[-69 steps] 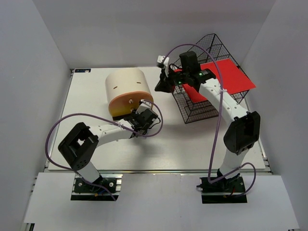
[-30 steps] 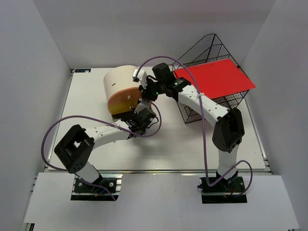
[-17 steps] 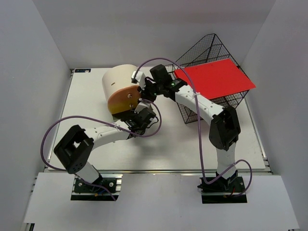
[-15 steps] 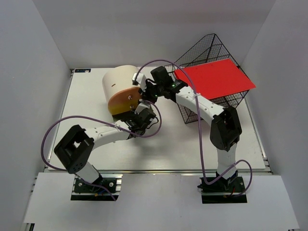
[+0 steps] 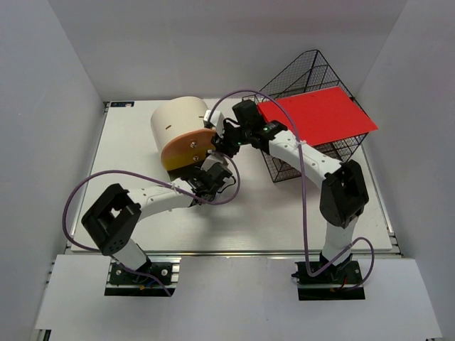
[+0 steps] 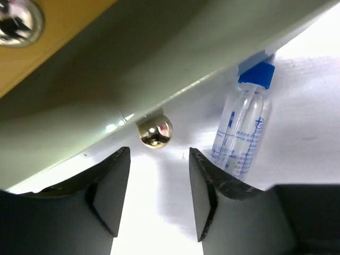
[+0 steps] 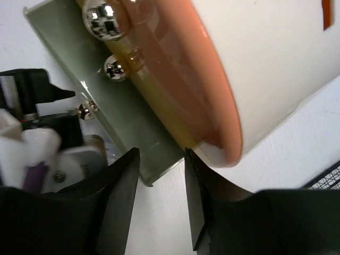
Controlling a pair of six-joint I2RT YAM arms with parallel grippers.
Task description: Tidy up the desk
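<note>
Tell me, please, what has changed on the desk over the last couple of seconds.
The right hand came down to the orange front of the round drawer box, which shifted slightly left. The left hand stayed at the box's front; the red sheet stayed on the basket.

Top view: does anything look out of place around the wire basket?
Yes. The red sheet lies across the top of the black wire basket, not inside it, its right corner jutting past the rim. The basket also sits skewed to the desk edges.
</note>
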